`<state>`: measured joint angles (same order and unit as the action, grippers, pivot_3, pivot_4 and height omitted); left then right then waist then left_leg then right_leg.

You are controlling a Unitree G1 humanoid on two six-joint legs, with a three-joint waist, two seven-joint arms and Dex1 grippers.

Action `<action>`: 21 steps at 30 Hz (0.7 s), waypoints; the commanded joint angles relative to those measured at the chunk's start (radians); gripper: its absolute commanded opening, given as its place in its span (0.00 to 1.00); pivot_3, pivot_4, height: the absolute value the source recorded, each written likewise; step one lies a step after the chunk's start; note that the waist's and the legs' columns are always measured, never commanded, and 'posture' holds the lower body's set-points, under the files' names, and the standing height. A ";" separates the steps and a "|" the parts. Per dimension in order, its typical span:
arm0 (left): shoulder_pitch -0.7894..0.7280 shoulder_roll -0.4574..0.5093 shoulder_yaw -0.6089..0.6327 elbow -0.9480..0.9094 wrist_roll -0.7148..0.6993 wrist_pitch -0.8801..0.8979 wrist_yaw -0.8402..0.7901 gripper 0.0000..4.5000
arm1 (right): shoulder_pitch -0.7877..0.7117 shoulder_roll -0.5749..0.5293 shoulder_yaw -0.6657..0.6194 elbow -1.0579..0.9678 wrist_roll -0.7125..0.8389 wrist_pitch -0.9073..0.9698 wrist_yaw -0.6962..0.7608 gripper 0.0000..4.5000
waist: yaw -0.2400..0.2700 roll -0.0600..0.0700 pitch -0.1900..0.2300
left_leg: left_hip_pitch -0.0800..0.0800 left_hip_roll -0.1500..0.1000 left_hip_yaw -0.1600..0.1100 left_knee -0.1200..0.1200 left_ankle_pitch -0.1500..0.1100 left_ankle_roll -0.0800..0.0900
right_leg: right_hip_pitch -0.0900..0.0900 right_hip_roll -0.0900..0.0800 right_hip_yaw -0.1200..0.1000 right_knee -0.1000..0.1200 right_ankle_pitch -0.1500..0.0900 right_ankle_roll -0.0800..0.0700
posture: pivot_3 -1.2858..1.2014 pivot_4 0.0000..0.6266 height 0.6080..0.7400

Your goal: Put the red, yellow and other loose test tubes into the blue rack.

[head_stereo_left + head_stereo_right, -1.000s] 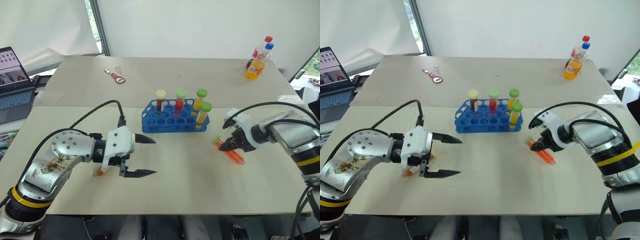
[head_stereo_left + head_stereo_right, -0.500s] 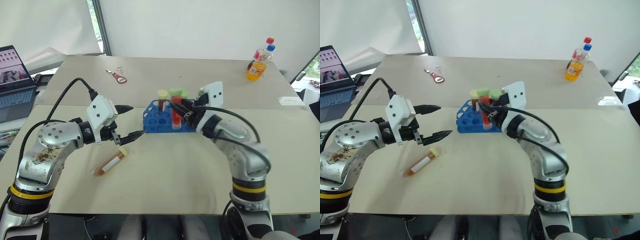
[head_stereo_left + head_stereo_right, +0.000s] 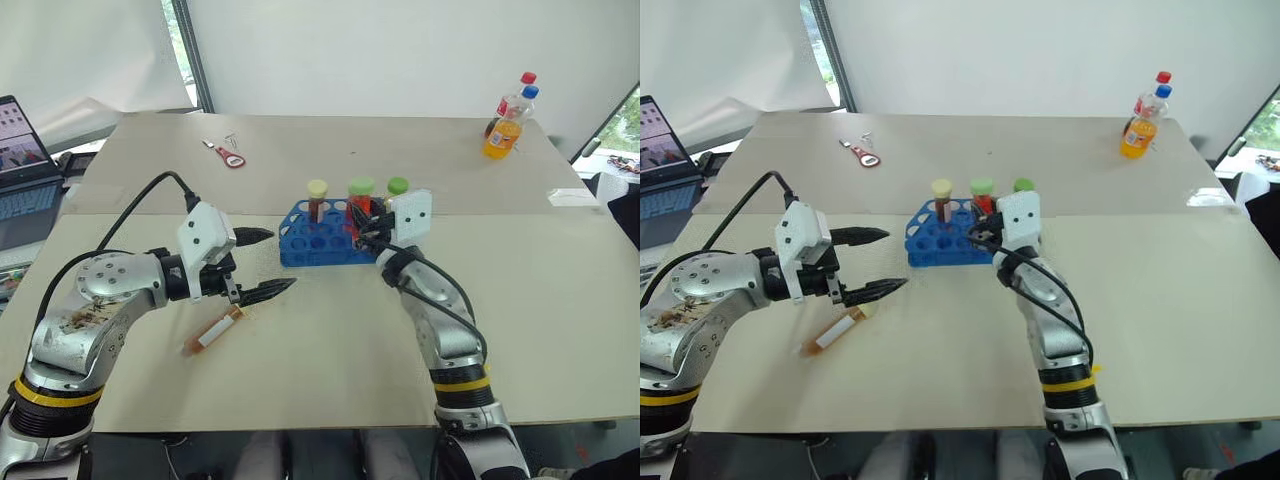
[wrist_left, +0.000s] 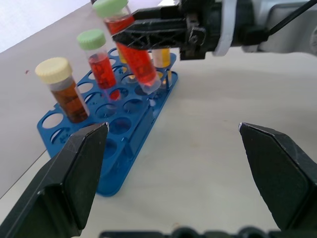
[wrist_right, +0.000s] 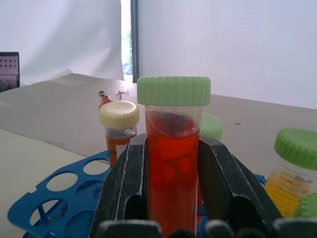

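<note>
Beige table (image 3: 330,370), laptop (image 3: 22,165) at left, white walls

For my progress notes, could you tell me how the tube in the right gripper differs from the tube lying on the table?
The red tube has a green cap; the brown tube has a cream one. The red tube is clamped in the right gripper, upright above the blue rack; the brown tube lies flat, ungripped, near the open left gripper. Both are capped.
</note>
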<state>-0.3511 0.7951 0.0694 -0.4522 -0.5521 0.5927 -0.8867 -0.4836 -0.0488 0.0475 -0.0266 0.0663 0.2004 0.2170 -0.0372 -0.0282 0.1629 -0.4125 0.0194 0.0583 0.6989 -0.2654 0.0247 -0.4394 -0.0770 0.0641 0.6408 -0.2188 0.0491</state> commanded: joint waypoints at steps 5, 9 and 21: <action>-0.012 0.004 0.029 -0.035 -0.022 0.008 0.012 1.00 | -0.008 0.037 0.013 0.068 -0.026 -0.107 -0.044 0.22 | -0.006 0.000 0.000 | 0.002 0.000 0.000 -0.001 0.000 0.000 | 0.001 0.000 0.000 0.000 0.000 0.000 | 0.52 0.24 0.95; -0.017 0.001 0.027 -0.039 -0.024 0.014 0.018 1.00 | -0.014 0.060 0.015 0.112 -0.035 -0.149 -0.072 0.22 | -0.006 0.000 0.000 | 0.003 0.000 0.000 -0.001 0.000 0.000 | 0.002 0.000 0.000 0.000 0.000 0.000 | 0.52 0.24 0.95; -0.039 -0.013 0.018 -0.044 -0.022 0.034 0.045 1.00 | -0.016 0.088 0.000 0.210 -0.026 -0.269 -0.101 0.22 | -0.008 0.000 0.000 | 0.004 0.000 0.000 -0.001 0.000 0.000 | 0.002 0.000 0.001 0.000 0.000 0.000 | 0.52 0.24 0.95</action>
<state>-0.3659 0.7838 0.0690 -0.4641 -0.5558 0.6219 -0.8520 -0.5031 0.0319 0.0595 0.2002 0.0242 -0.0322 0.1193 -0.0449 -0.0281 0.1629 -0.4090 0.0195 0.0581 0.6974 -0.2654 0.0247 -0.4375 -0.0771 0.0646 0.6411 -0.2187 0.0490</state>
